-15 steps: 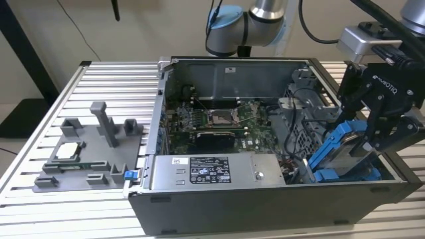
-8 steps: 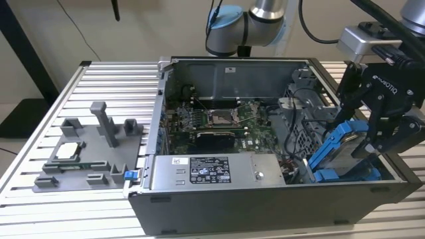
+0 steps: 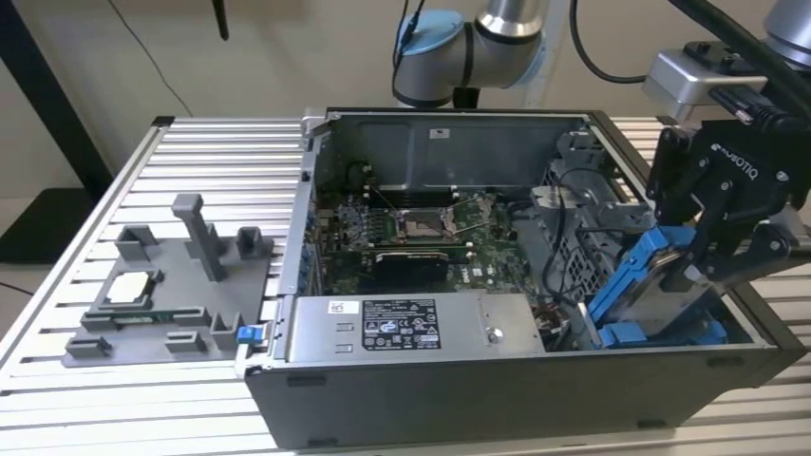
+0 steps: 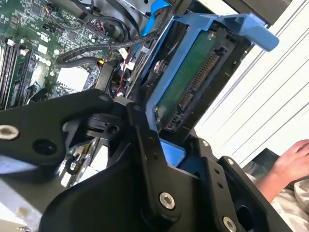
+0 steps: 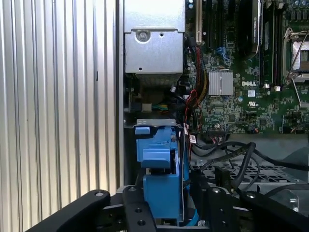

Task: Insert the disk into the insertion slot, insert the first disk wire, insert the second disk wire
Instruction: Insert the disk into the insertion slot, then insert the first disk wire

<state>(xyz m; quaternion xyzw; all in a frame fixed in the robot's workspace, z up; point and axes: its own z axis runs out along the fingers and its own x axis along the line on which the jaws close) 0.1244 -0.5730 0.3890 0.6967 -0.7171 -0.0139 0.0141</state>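
My black gripper (image 3: 709,271) is shut on the disk (image 3: 652,299), a grey drive in a bright blue carrier. The disk is tilted, with its lower end down in the insertion slot (image 3: 659,334) at the case's front corner on the exterior view's right. The slot has blue rails beside dark perforated metal. In the second wrist view the disk (image 4: 188,87) shows its green board and connector above the gripper (image 4: 176,150). In the first wrist view the blue carrier (image 5: 161,191) sits between the fingers (image 5: 133,210), above the slot's blue tabs (image 5: 154,145). Black cables (image 5: 231,150) lie loose beside the bay.
The open computer case (image 3: 507,389) lies on a slatted metal table (image 3: 190,152). A long grey box with a white sticker (image 3: 405,323) sits inside next to the slot. A grey fixture with posts (image 3: 178,285) stands at the exterior view's left. A person's hand (image 4: 292,162) rests off the table.
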